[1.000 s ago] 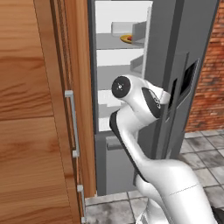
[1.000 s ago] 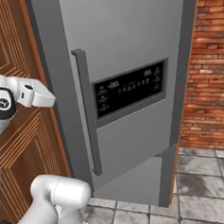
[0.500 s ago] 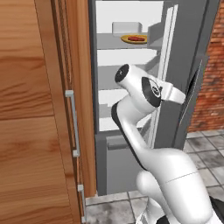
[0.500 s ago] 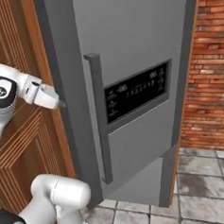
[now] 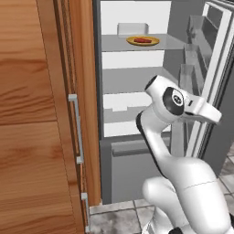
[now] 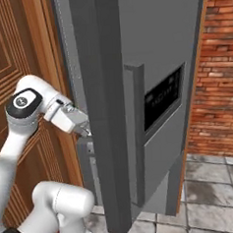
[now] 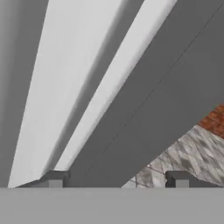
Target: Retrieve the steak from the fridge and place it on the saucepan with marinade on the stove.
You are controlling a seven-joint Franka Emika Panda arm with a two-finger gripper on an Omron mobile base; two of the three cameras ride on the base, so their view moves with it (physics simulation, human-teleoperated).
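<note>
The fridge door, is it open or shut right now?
Open. The fridge door stands swung out to the right, showing the white shelves and the steak on its yellow plate.

Your left base view looks into the open fridge point(image 5: 137, 91). Your right base view faces its door's outside; the hand view sits close against the door's edge.

Tall wooden cabinet point(image 5: 41, 119) at 9 o'clock, steel bar handles point(image 5: 77, 128). Red brick wall point(image 6: 219, 72) at 3. Grey stone-tile floor point(image 6: 212, 190) at 5.

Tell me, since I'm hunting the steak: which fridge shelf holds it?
The top shelf: the steak lies there on a yellow plate; lower shelves look bare.
</note>
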